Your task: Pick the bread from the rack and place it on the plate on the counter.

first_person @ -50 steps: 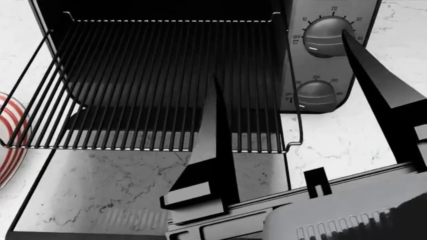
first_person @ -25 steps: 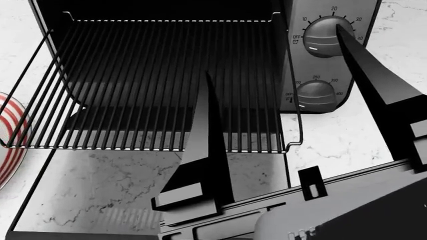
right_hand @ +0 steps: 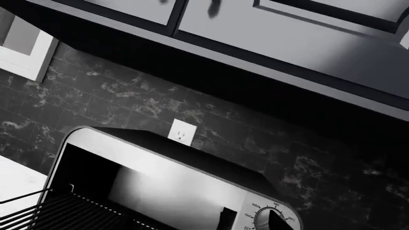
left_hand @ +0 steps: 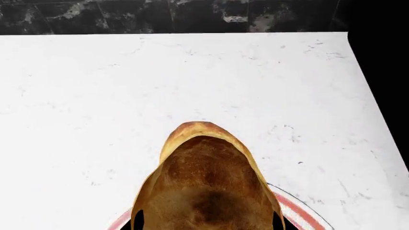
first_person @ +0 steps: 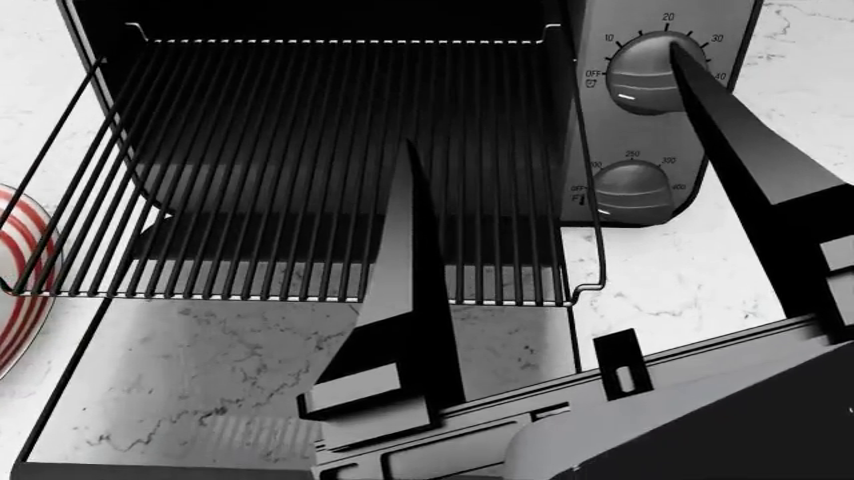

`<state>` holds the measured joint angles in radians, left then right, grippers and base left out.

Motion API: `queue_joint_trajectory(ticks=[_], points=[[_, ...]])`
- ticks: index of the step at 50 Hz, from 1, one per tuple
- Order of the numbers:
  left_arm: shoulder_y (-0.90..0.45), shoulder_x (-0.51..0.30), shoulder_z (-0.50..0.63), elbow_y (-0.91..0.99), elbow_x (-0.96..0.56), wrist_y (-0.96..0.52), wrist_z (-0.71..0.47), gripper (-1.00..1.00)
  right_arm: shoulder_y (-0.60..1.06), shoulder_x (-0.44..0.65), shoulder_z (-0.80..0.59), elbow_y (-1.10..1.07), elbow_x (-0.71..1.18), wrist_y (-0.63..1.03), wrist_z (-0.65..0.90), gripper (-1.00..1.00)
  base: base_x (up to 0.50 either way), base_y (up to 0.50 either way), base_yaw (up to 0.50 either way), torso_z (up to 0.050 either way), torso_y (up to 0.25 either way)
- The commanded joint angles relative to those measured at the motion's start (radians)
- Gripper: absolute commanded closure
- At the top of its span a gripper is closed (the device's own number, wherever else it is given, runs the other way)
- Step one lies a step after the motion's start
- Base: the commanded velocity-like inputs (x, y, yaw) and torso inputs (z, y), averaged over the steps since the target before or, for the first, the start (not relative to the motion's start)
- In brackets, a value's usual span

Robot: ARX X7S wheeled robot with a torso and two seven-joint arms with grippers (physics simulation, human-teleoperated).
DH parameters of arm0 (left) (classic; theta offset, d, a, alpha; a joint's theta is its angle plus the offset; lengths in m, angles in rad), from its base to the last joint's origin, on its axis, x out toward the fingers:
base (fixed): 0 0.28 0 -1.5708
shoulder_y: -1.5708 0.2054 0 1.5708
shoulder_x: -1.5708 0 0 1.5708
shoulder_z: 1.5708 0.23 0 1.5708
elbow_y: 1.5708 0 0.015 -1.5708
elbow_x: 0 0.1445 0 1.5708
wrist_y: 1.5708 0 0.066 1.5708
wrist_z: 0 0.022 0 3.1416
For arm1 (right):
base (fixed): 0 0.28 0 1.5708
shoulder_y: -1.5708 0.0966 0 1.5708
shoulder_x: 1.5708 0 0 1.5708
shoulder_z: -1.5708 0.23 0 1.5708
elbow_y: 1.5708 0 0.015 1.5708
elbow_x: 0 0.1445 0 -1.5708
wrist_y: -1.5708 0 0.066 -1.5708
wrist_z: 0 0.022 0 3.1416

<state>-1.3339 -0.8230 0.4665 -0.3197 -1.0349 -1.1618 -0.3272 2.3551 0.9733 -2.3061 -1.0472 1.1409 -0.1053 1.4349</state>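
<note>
In left wrist view, bread (left_hand: 208,191) grasped by left gripper over plate (left_hand: 300,211) on counter (left_hand: 96,96), in head view, right gripper (first_person: 547,100) fingers spread above bare rack (first_person: 267,170), plate edge far left, in right wrist view, toaster oven (right_hand: 160,177).

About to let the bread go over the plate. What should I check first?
1. Bread held in left gripper: ok, dark fingers flank it.
2. Plate under the bread: ok, its striped rim shows beneath.
3. Bread touching the plate: cannot tell.
4. Rack free of bread: ok.
5. Right gripper open and empty, over the rack: ok.
</note>
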Motion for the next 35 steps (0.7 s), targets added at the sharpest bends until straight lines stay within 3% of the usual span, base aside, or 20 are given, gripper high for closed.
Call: queue_joint_trajectory(ticks=[1, 14, 35], points=[[0.037, -0.014, -0.009, 0.004, -0.027, -0.004, -0.01, 1.0, 0.0, -0.002, 0.001, 0.0, 0.001, -0.001, 0.0, -1.0, 0.0, 0.0, 0.0, 0.0, 0.0], [0.127, -0.057, -0.033, 0.051, -0.07, -0.02, -0.048, 1.0, 0.0, -0.001, 0.024, 0.0, 0.016, 0.009, -0.007, -1.0, 0.0, 0.0, 0.0, 0.0, 0.001], [0.12, -0.034, 0.012, 0.022, -0.038, -0.017, -0.024, 1.0, 0.0, -0.003, 0.001, 0.0, -0.004, -0.003, 0.001, -1.0, 0.0, 0.0, 0.0, 0.0, 0.0]])
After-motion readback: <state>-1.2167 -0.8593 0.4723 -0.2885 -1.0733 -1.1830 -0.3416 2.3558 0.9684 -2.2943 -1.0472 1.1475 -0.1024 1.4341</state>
